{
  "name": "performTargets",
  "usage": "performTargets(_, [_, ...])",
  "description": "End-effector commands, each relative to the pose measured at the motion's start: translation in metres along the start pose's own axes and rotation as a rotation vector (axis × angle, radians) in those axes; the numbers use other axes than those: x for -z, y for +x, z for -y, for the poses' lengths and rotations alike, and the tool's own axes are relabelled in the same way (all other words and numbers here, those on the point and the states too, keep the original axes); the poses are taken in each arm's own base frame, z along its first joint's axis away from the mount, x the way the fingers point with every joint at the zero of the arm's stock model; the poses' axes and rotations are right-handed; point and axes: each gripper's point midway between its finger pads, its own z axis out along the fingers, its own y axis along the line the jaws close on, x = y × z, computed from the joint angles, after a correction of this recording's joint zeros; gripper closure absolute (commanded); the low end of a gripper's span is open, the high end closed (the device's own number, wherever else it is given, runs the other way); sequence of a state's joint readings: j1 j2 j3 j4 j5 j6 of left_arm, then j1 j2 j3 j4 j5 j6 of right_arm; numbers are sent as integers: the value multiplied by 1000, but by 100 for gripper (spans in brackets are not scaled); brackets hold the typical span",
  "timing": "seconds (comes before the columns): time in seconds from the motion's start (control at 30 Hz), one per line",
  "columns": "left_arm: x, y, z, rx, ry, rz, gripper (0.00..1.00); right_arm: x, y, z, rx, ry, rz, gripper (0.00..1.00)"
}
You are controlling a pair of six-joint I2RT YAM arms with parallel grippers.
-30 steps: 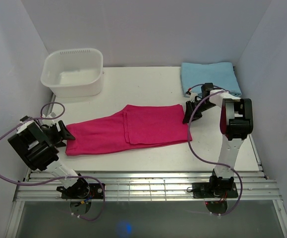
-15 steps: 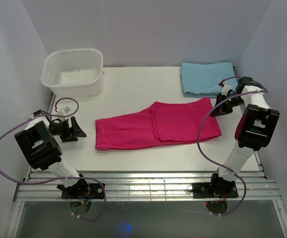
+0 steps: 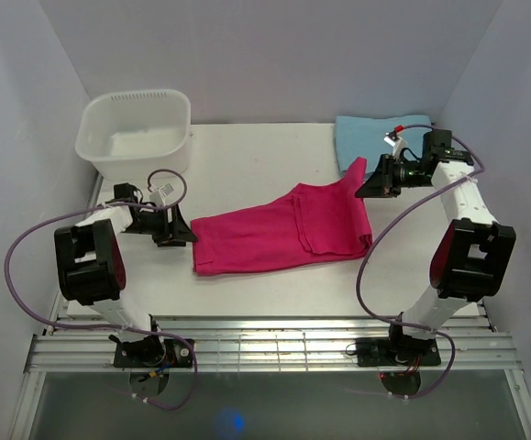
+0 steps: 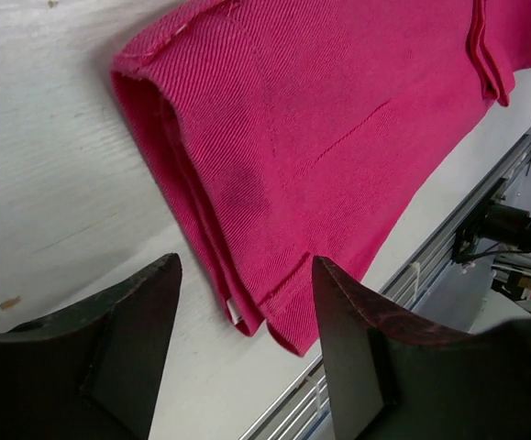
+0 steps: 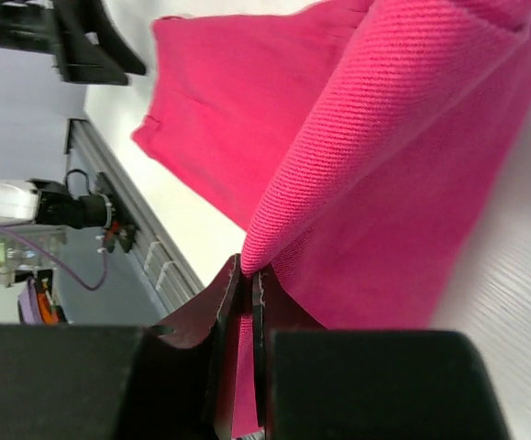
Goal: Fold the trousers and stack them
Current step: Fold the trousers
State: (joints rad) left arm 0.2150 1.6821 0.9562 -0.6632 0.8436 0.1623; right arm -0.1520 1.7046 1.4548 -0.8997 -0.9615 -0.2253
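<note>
This looks like a robotics lab test booth. Plain pale walls [image 3: 274, 55] box in a white table [image 3: 256, 156], and a left arm [image 3: 86, 261] and right arm [image 3: 467, 257], trailing loose purple cables [image 3: 358, 275], are bolted to a metal rail [image 3: 265, 346] at its front.

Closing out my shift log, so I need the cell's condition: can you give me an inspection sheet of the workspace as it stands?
Surface: white table, nothing seen amiss.
Job's things: trousers folded, flat mid-table, far right corner lifted.
Clutter: white tub far left; folded light blue cloth far right.
Grippers: left gripper open at the trousers' left end; right gripper shut on the raised corner.
Cables: purple cables loop along both arms.
Surroundings: pale walls, metal rail at near edge.
</note>
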Motion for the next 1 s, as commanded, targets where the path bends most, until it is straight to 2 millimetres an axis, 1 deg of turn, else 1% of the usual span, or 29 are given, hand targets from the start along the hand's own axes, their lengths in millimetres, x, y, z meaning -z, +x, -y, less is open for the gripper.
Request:
performTargets(0.0, [-16,-10,7,37,36,30,32,-19,-17,-65,76,-185,61,92])
performTargets(0.03, [-19,-10,7,60,35,28,34,-22,-17,-73,83,-190,67,92])
performTargets(0.07, [-22,-9,5,57,37,24,36,-27,-17,-80,46,-197,64,92])
performTargets(0.1, [-28,-7,8,79,40,11,40,-42,-8,-91,43,-223,34,92])
performTargets(0.13, [-33,-3,6,90,40,-7,42,-46,-16,-98,86,-234,63,92])
performTargets(0.17, [-36,-2,6,101,41,-16,44,-52,-16,-103,45,-238,60,92])
performTargets(0.2, [-41,-1,8,97,42,-22,49,-62,-11,-115,57,-262,44,92])
performTargets(0.23, [-44,1,6,106,37,-30,53,-70,-14,-119,80,-278,56,92])
performTargets(0.27, [-48,1,3,120,32,-33,57,-76,-13,-125,55,-288,49,92])
performTargets(0.3, [-50,2,1,129,27,-36,61,-86,-8,-138,71,-314,28,92])
performTargets(0.33, [-51,1,1,136,26,-35,70,-94,-9,-141,78,-327,26,92])
performTargets(0.37, [-54,2,-3,159,22,-42,74,-100,-8,-146,80,-334,21,92])
performTargets(0.4, [-55,2,-4,166,25,-44,79,-109,-2,-158,71,-352,-5,92])
performTargets(0.43, [-57,1,-4,171,28,-46,90,-117,-1,-160,63,-356,-16,92])
performTargets(0.47, [-59,1,-4,176,33,-48,96,-124,-2,-164,73,-357,-11,92])
performTargets(0.5, [-61,2,-5,188,35,-55,100,-132,5,-175,68,-373,-36,92])
performTargets(0.53, [-61,2,-6,191,34,-55,100,-141,9,-177,60,-374,-51,92])
performTargets(0.57, [-63,2,-7,192,32,-58,100,-150,12,-186,75,-378,-57,92])
performTargets(0.6, [-64,3,-7,192,32,-61,100,-155,15,-191,72,-383,-68,92])
performTargets(0.63, [-64,4,-7,190,31,-61,100,-163,18,-191,53,-383,-83,92])
performTargets(0.67, [-64,4,-7,186,34,-61,100,-172,20,-201,73,-393,-81,92])
performTargets(0.77, [-65,4,-6,186,39,-60,100,-192,28,-203,45,-389,-110,92])
performTargets(0.8, [-65,4,-6,180,41,-58,100,-197,30,-212,62,-407,-112,92])
performTargets(0.87, [-66,5,-6,180,40,-60,100,-210,34,-213,39,-403,-126,92])
performTargets(0.9, [-66,5,-5,175,41,-61,100,-214,36,-221,44,-415,-133,92])
performTargets(0.97, [-66,6,-6,170,37,-62,100,-227,39,-222,40,-414,-138,92])
